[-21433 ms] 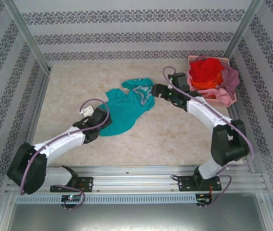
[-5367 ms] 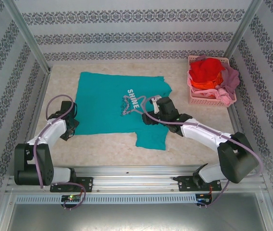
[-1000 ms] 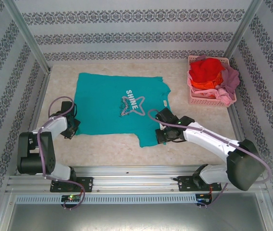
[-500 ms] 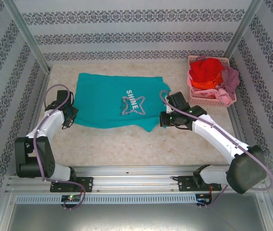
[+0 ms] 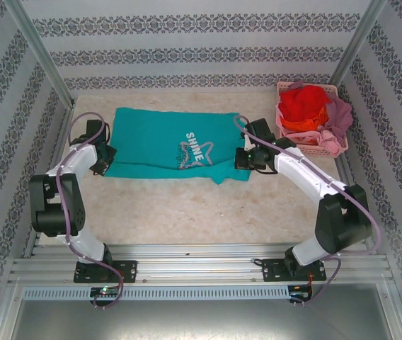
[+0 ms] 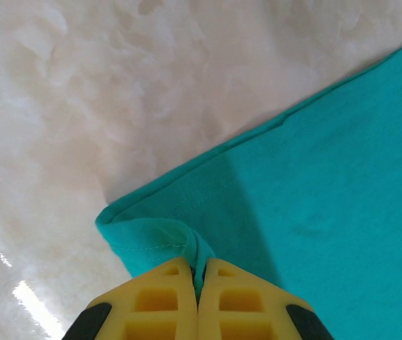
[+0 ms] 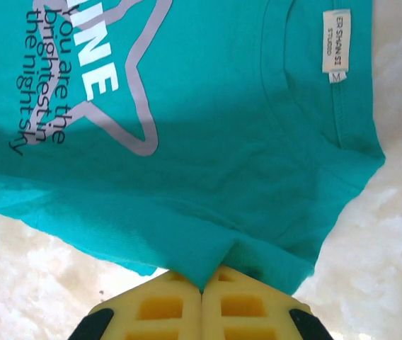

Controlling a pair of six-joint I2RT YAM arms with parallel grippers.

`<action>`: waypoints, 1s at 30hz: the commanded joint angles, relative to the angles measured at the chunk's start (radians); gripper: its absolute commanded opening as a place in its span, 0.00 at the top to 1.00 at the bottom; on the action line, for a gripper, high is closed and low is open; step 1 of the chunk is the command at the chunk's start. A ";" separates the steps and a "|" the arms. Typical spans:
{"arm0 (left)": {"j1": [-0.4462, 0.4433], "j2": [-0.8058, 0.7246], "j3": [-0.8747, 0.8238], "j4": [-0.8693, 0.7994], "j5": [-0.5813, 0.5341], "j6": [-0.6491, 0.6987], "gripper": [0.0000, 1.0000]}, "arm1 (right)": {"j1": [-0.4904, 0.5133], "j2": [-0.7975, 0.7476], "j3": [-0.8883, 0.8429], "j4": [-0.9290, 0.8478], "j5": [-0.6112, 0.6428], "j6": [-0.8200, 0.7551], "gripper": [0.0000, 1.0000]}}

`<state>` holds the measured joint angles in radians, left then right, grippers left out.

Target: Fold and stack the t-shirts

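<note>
At opposite edges of the teal t-shirt, left gripper and right gripper, both closed on it

White arms with black joints (mauve cables looped alongside) end in yellow, waffle-moulded fingers.

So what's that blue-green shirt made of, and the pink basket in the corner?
The teal t-shirt looks like soft, matte knit cloth, perhaps cotton: it drapes, creases and has stitched hems. The pink basket looks like rigid moulded plastic, judging by its even lattice wall.
</note>
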<state>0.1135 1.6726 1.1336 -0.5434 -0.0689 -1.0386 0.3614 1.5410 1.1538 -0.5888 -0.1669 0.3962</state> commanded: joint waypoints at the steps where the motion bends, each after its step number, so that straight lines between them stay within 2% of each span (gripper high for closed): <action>1: 0.015 0.029 0.049 -0.028 0.003 0.027 1.00 | -0.013 0.034 0.061 0.017 -0.013 -0.024 1.00; 21: 0.017 0.159 0.191 -0.043 0.024 0.052 1.00 | -0.061 0.225 0.288 -0.023 0.029 -0.117 0.99; 30: 0.017 0.207 0.245 -0.049 0.036 0.053 1.00 | -0.088 0.279 0.326 -0.016 0.015 -0.120 0.99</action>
<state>0.1162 1.8595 1.3376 -0.5594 -0.0368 -1.0050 0.2871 1.7992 1.4448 -0.5945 -0.1627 0.2886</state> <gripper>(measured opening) 0.045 0.041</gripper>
